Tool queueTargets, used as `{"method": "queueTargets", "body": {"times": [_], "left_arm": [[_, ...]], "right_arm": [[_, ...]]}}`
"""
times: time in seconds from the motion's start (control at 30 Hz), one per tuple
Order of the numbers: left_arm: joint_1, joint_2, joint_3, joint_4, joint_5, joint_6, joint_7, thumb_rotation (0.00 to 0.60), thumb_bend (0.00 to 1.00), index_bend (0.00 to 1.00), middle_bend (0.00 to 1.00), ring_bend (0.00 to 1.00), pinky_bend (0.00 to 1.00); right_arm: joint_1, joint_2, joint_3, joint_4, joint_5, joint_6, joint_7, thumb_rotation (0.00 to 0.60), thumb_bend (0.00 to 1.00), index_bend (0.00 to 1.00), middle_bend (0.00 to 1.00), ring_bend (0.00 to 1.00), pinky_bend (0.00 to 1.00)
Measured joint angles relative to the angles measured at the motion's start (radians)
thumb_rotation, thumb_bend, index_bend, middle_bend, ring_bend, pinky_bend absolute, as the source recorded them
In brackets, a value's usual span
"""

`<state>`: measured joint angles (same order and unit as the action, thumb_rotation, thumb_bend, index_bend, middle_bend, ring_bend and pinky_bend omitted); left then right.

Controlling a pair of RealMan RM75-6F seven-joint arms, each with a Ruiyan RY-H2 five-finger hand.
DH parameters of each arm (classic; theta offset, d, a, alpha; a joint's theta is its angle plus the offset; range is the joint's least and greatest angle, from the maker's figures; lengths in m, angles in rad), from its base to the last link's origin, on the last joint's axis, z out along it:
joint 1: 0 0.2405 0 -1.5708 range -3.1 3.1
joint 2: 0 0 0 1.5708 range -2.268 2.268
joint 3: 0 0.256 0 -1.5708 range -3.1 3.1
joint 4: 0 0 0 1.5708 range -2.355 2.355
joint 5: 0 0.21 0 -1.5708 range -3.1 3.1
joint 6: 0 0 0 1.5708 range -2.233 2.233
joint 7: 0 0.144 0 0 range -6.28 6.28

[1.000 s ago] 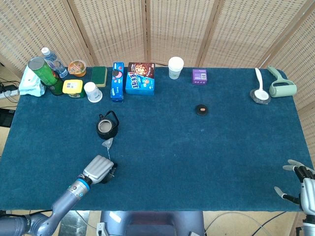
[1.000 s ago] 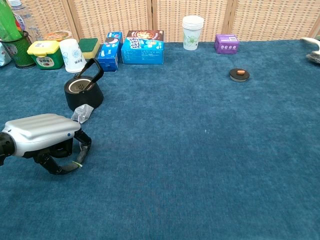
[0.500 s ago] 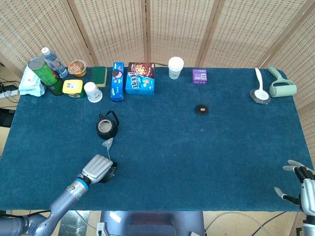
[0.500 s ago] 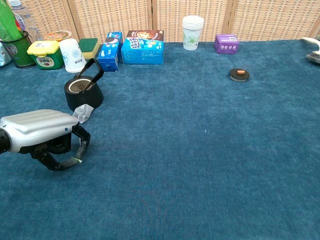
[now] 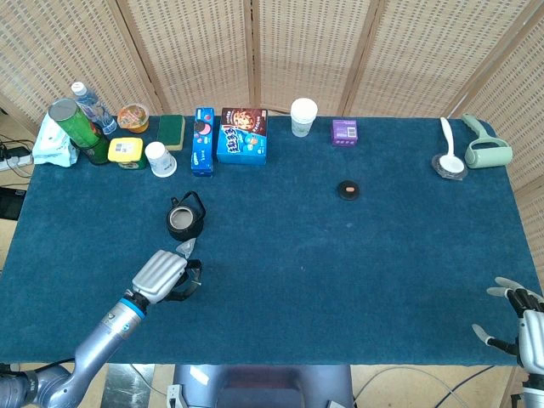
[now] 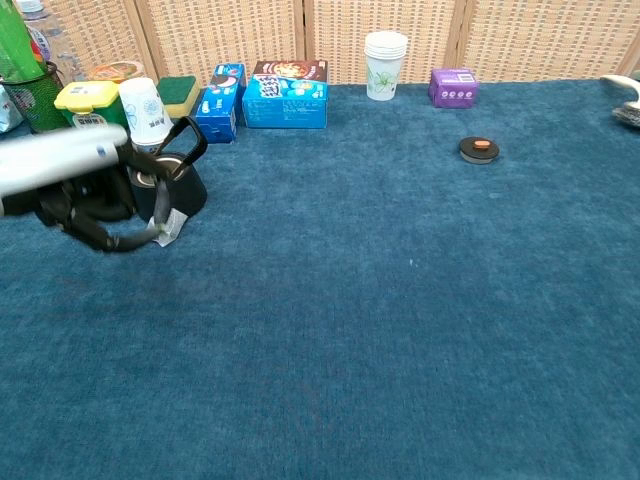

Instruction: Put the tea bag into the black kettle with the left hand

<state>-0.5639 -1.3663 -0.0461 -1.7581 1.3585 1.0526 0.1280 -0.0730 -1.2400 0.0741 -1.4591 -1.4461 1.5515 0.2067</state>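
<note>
Wicker screens behind a bench [image 5: 357,255] covered in blue carpet. Writing on the blue snack boxes [image 5: 241,136] is too small to read. The tea bag [image 5: 184,249], a pale crumpled pouch, sits just in front of the black kettle [image 5: 185,221], its string pinched by the left robot hand [image 5: 161,276]. The right robot hand [image 5: 520,319], far from the kettle, is spread wide.

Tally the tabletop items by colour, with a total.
Blue: 2, cookie box, slim cookie pack
Green: 3, sponge, bottle, lint roller
White: 4, paper cup, tipped cup, spoon, tissue pack
Black: 2, kettle, round lid
Yellow: 1, tub
Purple: 1, small box
Orange: 1, bowl
Pale: 1, tea bag
Clear: 1, water bottle
Total: 16
</note>
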Motion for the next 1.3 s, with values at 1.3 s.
{"method": "queueTargets", "body": {"times": [1.3], "left_arm": [[0.077, -0.029, -0.194, 0.103, -0.007, 0.255, -0.219, 0.6, 0.46, 0.59, 1.0, 1.0, 0.95]], "right_arm": [[0.021, -0.024, 0.009, 0.05, 0.04, -0.067, 0.03, 0.6, 0.03, 0.35, 0.25, 0.29, 0.2]]}}
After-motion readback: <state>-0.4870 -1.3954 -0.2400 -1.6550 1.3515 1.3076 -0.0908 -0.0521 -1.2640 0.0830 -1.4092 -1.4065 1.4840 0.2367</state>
